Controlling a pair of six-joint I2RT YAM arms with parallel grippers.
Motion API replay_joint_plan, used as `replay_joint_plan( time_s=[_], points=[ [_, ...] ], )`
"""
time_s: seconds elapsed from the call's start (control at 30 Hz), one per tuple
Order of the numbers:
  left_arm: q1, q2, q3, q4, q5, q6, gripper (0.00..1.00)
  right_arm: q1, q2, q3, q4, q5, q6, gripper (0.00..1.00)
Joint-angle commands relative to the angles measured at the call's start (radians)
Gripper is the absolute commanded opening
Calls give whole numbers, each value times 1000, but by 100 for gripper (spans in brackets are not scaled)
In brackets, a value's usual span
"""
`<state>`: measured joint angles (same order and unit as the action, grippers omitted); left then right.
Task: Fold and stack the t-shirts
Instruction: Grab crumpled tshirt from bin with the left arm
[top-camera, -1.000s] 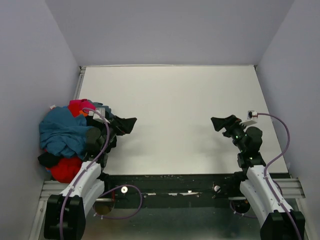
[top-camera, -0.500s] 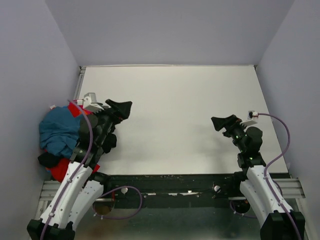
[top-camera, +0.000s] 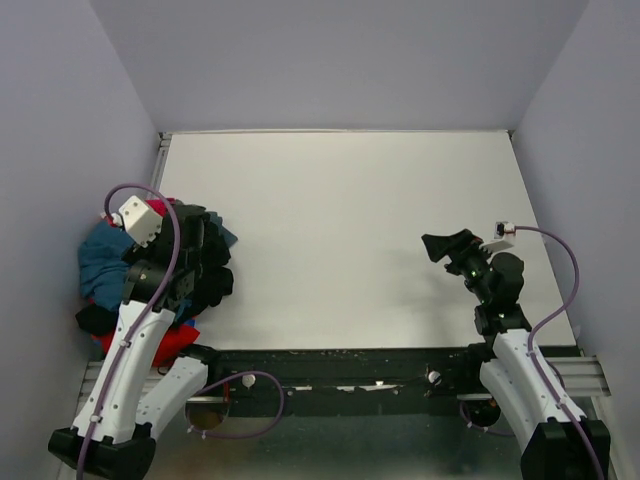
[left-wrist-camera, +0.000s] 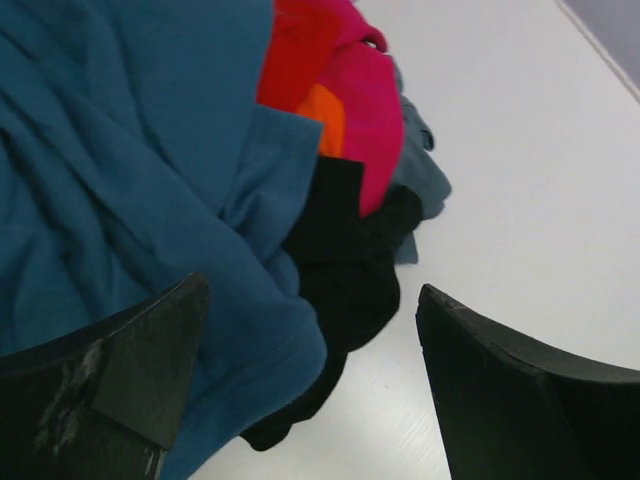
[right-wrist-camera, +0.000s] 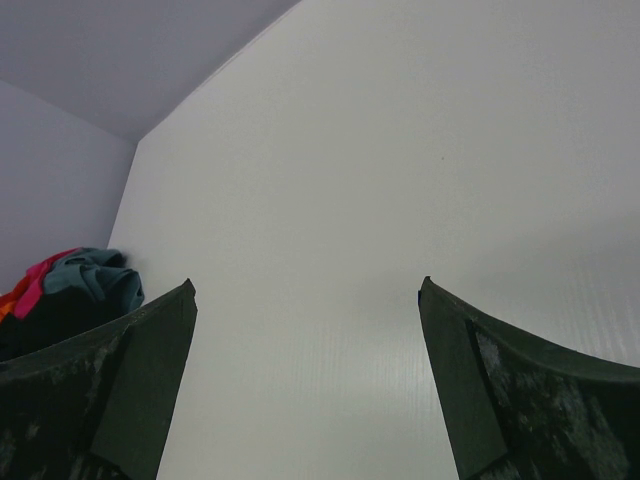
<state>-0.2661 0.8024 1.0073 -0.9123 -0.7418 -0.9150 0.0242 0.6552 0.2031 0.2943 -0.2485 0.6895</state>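
We saw the t-shirts (top-camera: 130, 275) bunched in one loose, unfolded heap at the left edge of the white table (top-camera: 350, 200), toward its near-left corner, with part of the heap lying past that edge by the left wall (top-camera: 60, 150). None of them was folded or stacked.

From the left wrist camera the teal-blue t-shirt (left-wrist-camera: 120, 170) took up most of the heap, crumpled in deep folds. Against its far side lay the red t-shirt (left-wrist-camera: 300, 45), with the magenta t-shirt (left-wrist-camera: 375, 110) touching it on the table side and a small patch of the orange t-shirt (left-wrist-camera: 325, 120) showing between them. The black t-shirt (left-wrist-camera: 345, 265) lay under the magenta one and reached out onto the bare table surface. A duller grey-teal cloth (left-wrist-camera: 420, 170) poked out beyond the magenta one, also on the table.

The left gripper (left-wrist-camera: 310, 290) hung over the heap's table-side border with its fingers spread wide and nothing between them; the teal-blue and black cloth lay below the gap. We could not tell whether the fingers touched the cloth. The left arm (top-camera: 135, 340) leaned out over the heap and hid much of it from the top camera.

The right gripper (right-wrist-camera: 305, 285) was spread wide too, holding nothing, and pointed across the bare table toward the heap, which lay well apart from it. The right arm (top-camera: 510, 340) stood by the table's near-right corner.
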Motion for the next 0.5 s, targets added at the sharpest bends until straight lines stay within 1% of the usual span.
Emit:
replay_joint_plan(
  time_s=[0.0,0.07,0.13,0.23,0.27,0.3,0.33,0.37,0.4,0.43,0.47],
  points=[
    [57,6,-1,-138,-116,-30,92,-4,1,2,12,2,8,100],
    [82,23,-1,-160,-116,-45,91,-4,3,2,14,2,8,100],
    [109,52,7,-203,-132,-99,89,-4,7,2,14,2,10,100],
    [125,95,-10,-197,-111,-101,74,-3,11,4,14,2,10,100],
    [130,106,-22,-183,-100,-96,64,-3,12,4,14,2,11,100],
    [131,116,-32,-168,-84,-87,50,-4,14,5,14,2,13,100],
    [136,126,-33,-159,-76,-84,38,-4,14,5,14,2,12,100],
    [136,136,-24,-169,-80,-87,16,-4,15,5,13,2,12,100],
    [136,141,-4,-193,-94,-102,0,-4,14,5,12,5,10,100],
    [136,139,19,-210,-105,-111,0,-3,14,4,11,6,11,100],
    [136,132,37,-198,-103,-88,0,-3,14,4,11,6,12,100]
  ],
)
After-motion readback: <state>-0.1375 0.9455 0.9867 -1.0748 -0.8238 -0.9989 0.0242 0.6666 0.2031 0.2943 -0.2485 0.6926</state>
